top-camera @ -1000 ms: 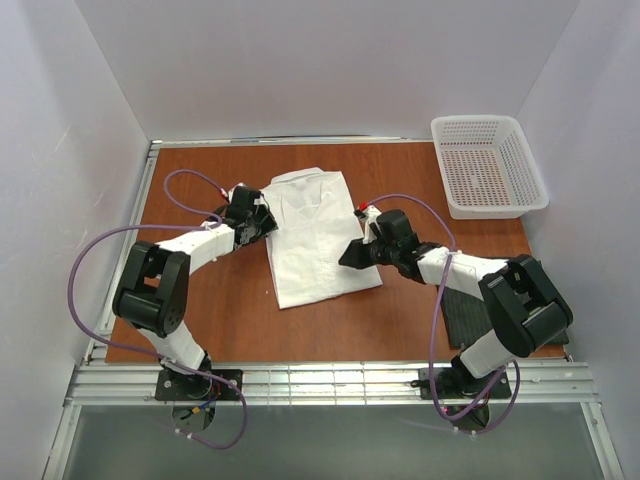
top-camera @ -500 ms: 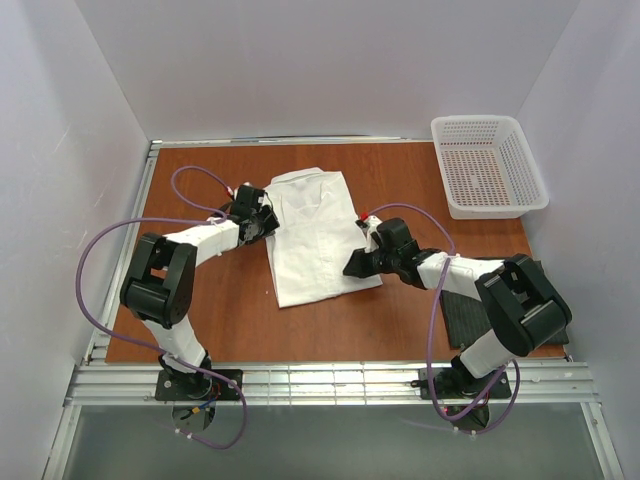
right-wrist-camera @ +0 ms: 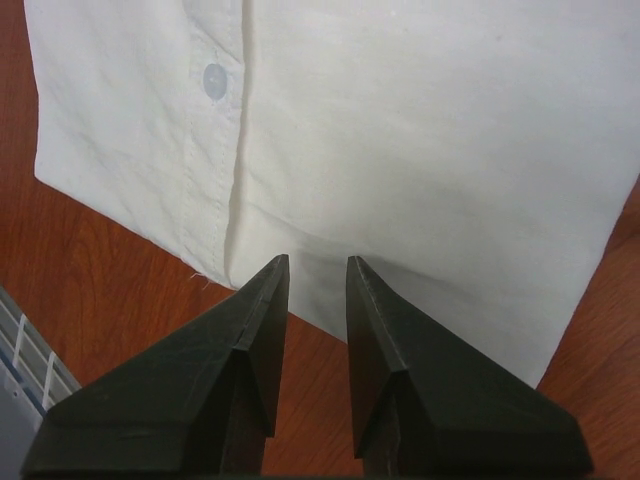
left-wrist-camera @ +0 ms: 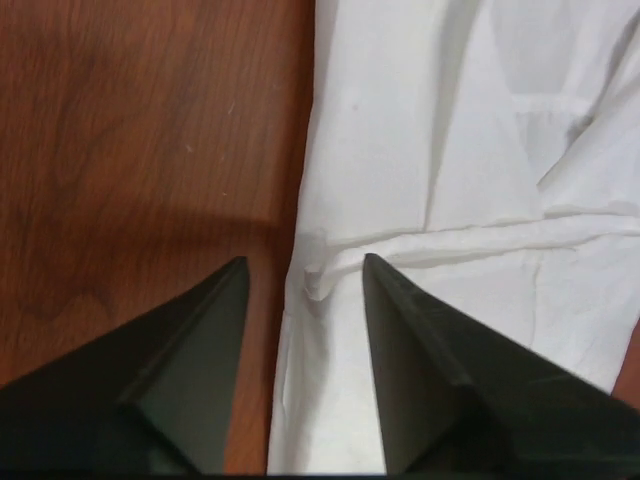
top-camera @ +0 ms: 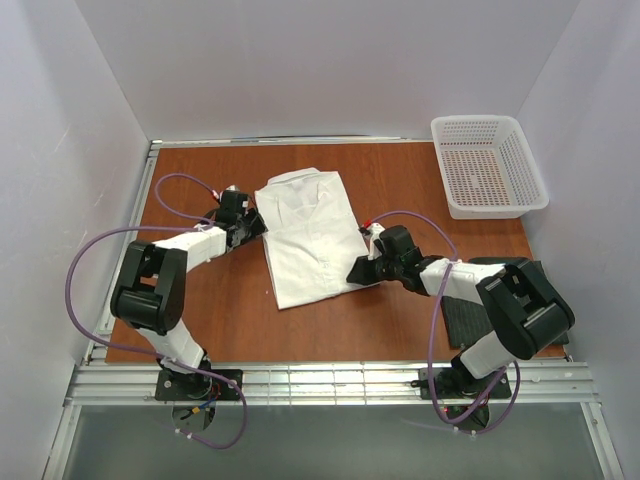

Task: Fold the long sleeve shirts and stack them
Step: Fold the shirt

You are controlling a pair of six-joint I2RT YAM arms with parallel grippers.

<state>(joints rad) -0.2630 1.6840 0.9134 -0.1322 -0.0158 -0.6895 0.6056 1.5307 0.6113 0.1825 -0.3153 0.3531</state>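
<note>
**Both grippers shift outward along the folded shirt**

Since a second ago the left gripper (top-camera: 246,215) has slid a little toward the table's (top-camera: 200,300) left side. The right gripper (top-camera: 358,270) has dropped toward the shirt's near right corner. The white shirt (top-camera: 310,235) lies folded in a rough rectangle at the middle of the table, collar at the far end, and seems nudged slightly left.

In the left wrist view the fingers stand wide apart, straddling the shirt's left edge, with a small pucker of cloth between them. In the right wrist view the fingers are only narrowly parted and hold nothing. Their tips reach just past the hem, over the cloth beside the button strip.

A dark folded shirt lies at the table's near right, partly under the right arm, but stacking looks some way off.

The risks I see:
- the left fingers could pinch only the pucker's top layer and pull the fold open;
- the right tips could push the cloth along and bunch it rather than get under it.
</note>
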